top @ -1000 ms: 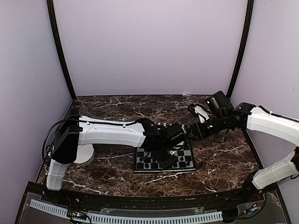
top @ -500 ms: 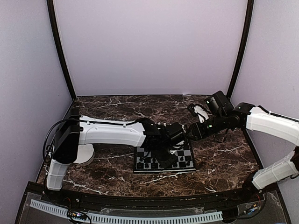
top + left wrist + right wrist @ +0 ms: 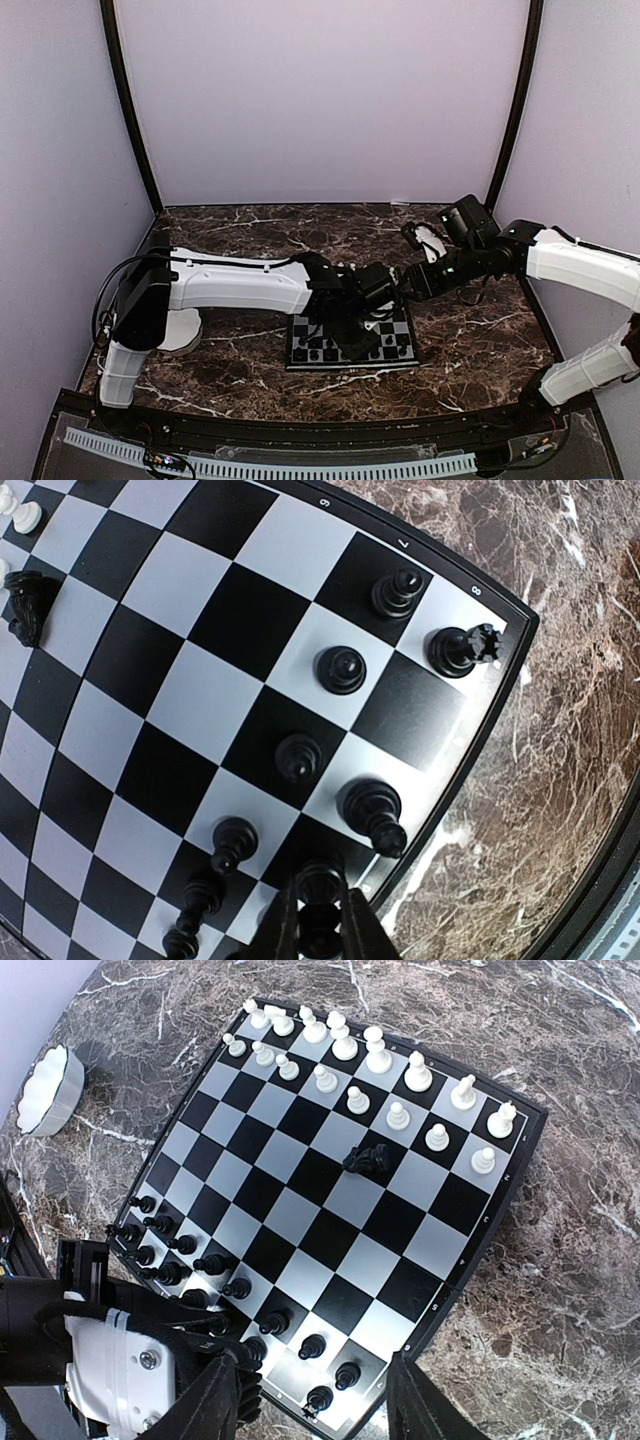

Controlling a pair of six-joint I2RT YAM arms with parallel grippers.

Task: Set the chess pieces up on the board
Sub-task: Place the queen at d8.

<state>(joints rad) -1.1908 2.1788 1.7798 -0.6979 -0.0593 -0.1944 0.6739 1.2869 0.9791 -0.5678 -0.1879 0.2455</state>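
The board (image 3: 400,346) lies at the table's middle, under both grippers. My left gripper (image 3: 320,898) is low over its near edge, shut on a black chess piece (image 3: 320,878) that stands on a back-row square. Other black pieces (image 3: 372,815) stand in two rows around it, with a rook (image 3: 462,648) in the corner. My right gripper (image 3: 320,1410) hangs open above the board (image 3: 330,1222), holding nothing. White pieces (image 3: 345,1042) fill the far two rows. A black knight (image 3: 367,1158) lies on its side mid-board. In the top view the left gripper (image 3: 352,335) covers the board's middle.
A white scalloped bowl (image 3: 45,1090) sits on the marble left of the board, by the left arm's base (image 3: 180,330). The right gripper (image 3: 405,285) hovers over the board's far right corner, close to the left wrist. Purple walls close in the table.
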